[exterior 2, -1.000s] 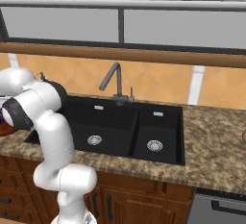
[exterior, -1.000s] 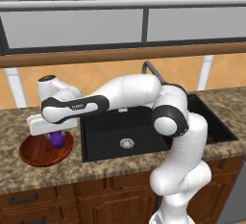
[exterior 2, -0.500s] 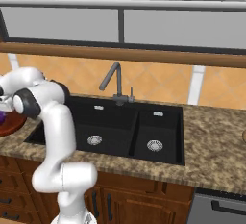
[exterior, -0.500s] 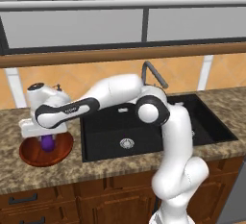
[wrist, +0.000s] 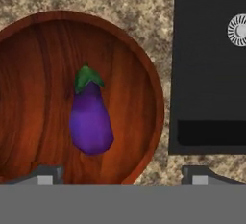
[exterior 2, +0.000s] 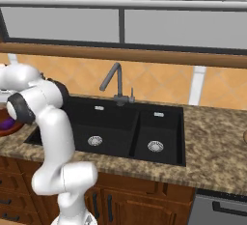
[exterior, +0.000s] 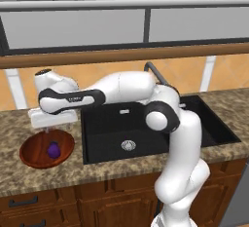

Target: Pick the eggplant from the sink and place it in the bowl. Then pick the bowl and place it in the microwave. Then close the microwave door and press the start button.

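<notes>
inside the bowl (wrist: 139, 74), near its middle, the eggplant (wrist: 90, 117) lies on its side with its green cap pointing away from the finger tips. in the left base view it is a small purple spot (exterior: 53, 148) on the reddish-brown wood (exterior: 34, 153). the bowl sits on the speckled stone counter (exterior: 14, 119), just beside the left edge of the sink (exterior: 107, 138), whose round silver drain (wrist: 237, 30) shows in the black basin. the gripper (wrist: 123, 176) hangs above the bowl, its two finger tips set wide apart and clear of the eggplant, nothing between them. the arm reaches from its base, bends at the elbow over the sink, and stretches leftward, the hand facing straight down (exterior: 52, 119). the arched faucet (exterior 2: 114, 81) stands behind the basin.
</notes>
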You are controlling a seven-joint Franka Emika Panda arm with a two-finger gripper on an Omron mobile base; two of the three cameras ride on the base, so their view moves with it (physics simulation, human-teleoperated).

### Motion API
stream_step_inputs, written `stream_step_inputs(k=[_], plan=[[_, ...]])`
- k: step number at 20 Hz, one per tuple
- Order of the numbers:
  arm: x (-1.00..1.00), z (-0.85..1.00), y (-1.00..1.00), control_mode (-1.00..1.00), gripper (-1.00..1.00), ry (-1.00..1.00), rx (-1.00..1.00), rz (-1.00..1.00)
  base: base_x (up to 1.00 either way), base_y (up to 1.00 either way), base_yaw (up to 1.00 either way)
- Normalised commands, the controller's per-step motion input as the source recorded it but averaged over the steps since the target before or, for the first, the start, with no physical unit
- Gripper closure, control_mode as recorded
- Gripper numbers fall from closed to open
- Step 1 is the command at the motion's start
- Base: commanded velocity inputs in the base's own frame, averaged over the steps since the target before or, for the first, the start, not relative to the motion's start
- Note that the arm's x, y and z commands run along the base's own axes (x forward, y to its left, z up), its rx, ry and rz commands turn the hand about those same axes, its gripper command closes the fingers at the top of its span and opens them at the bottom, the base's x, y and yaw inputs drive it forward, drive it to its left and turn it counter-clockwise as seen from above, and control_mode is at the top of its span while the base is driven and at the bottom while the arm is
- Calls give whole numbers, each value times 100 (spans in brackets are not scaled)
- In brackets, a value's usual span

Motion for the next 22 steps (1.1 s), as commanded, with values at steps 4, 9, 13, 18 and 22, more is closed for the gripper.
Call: stream_step_inputs(k=[4,9,13,18,22], plan=[[-23,-22,-93,-100,-100,2,21,0,0,0,0],[0,-83,-4,-100,-100,4,20,0,0,0,0],[8,-47,50,-100,-100,1,13,-4,0,0,0],[34,-8,38,-100,-100,1,1,-8,0,0,0],[20,-27,1,-100,-100,2,0,-1,0,0,0]])
